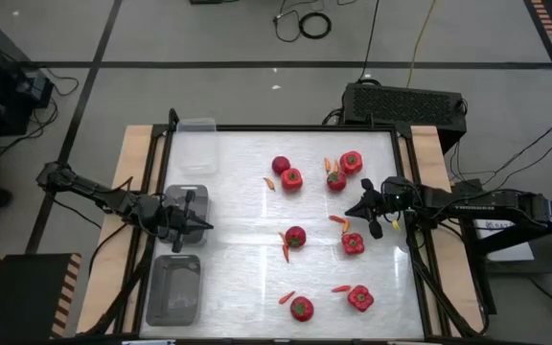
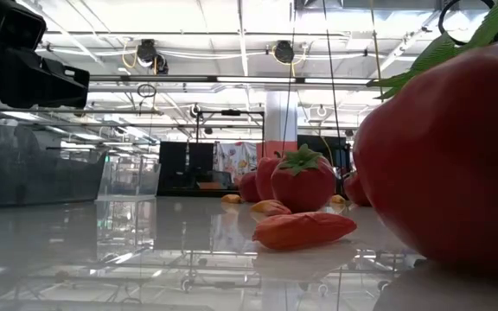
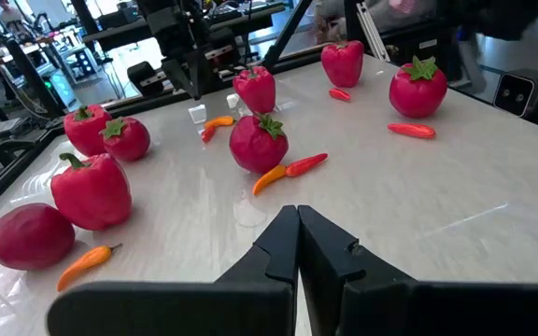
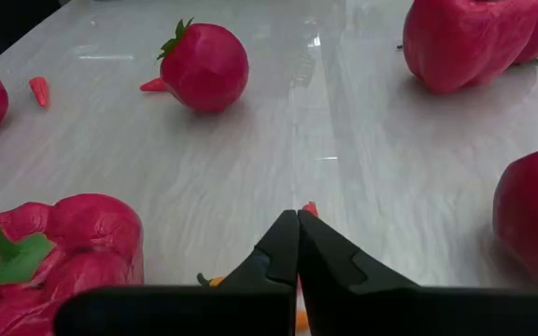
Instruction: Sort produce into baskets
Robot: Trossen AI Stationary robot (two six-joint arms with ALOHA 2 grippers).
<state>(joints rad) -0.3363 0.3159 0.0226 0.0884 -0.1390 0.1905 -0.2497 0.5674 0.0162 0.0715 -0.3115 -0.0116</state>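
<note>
Though near, chili [image 4: 309,208] beyond jaws.

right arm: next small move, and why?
Probably open the right gripper and lower it onto the chili pepper lying just ahead of its tips. Both grippers are shut and empty, all produce lies loose on the table, and the three baskets by the left gripper hold nothing yet.

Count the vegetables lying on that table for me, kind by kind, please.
Tomatoes: 4
Bell peppers: 4
Chili peppers: 9, as far as the high view shows; some lie in close pairs
Total: 17
</note>
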